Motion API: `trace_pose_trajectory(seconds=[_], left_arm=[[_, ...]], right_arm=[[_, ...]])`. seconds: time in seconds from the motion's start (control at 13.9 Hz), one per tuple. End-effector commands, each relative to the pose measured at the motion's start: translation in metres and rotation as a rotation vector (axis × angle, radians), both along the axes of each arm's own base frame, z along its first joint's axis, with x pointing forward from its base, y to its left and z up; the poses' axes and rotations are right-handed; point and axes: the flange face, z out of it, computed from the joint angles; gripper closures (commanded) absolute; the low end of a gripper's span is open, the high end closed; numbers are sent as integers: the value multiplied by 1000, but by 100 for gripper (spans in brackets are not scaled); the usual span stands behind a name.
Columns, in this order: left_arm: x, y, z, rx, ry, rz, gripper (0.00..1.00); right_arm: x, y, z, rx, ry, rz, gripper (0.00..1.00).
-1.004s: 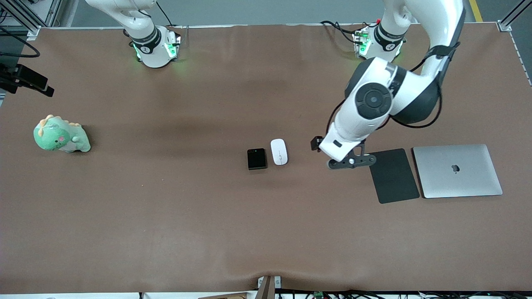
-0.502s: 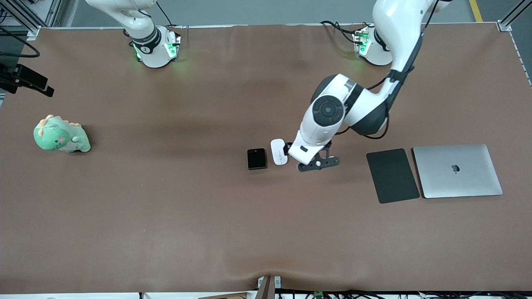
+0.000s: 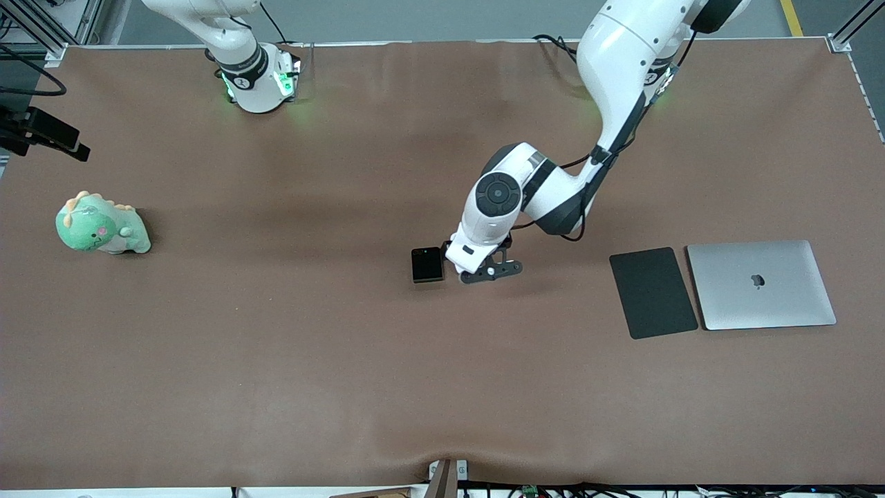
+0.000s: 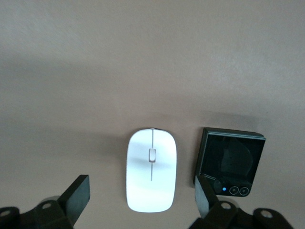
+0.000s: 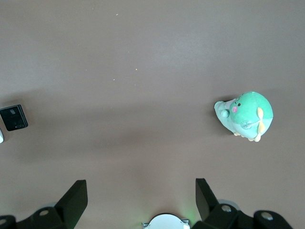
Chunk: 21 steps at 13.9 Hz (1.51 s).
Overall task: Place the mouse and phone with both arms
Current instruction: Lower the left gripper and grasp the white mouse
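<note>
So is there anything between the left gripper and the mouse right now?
Nothing visible. The left gripper is open over the mouse, one finger on each side of it. The phone lies close beside the mouse, next to one finger, which looks like a tight fit.

Worktop (image 3: 276, 360): plain brown. Mouse (image 4: 151, 176): glossy white, thin grey centre line. Phone (image 4: 230, 161) beside mouse: black, dark camera rings, one blue dot. Pad (image 3: 653, 292): matte dark grey. Laptop (image 3: 760, 284) beside pad: silver, dark logo. Plush toy (image 3: 101, 225): green, yellow spikes, pink cheek. Left hand (image 4: 143, 202): black. Arms: white, black bands.
</note>
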Motion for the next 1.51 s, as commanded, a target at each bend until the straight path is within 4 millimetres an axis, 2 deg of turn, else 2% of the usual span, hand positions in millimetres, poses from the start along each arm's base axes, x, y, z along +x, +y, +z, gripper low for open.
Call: trace_pose_trajectory(seconds=[0.0, 0.36, 0.93, 1.08, 1.29, 1.43], left_arm=[[-1, -9, -12, -3, -22, 10, 8], [-9, -17, -38, 7, -26, 18, 8], [-16, -17, -60, 37, -11, 13, 12], [-20, -21, -66, 42, -10, 3, 19], [-19, -20, -66, 47, -15, -2, 37], [-19, -20, -64, 45, -18, -3, 43]], right_arm=[[-4, -2, 3, -13, -9, -2, 0], [-4, -2, 3, -14, -8, -3, 0], [-4, -2, 3, -16, -8, -3, 0], [-4, -2, 3, -16, -8, -3, 0], [-4, 0, 3, -14, -8, 0, 0], [-3, 0, 3, -11, -9, 1, 0]])
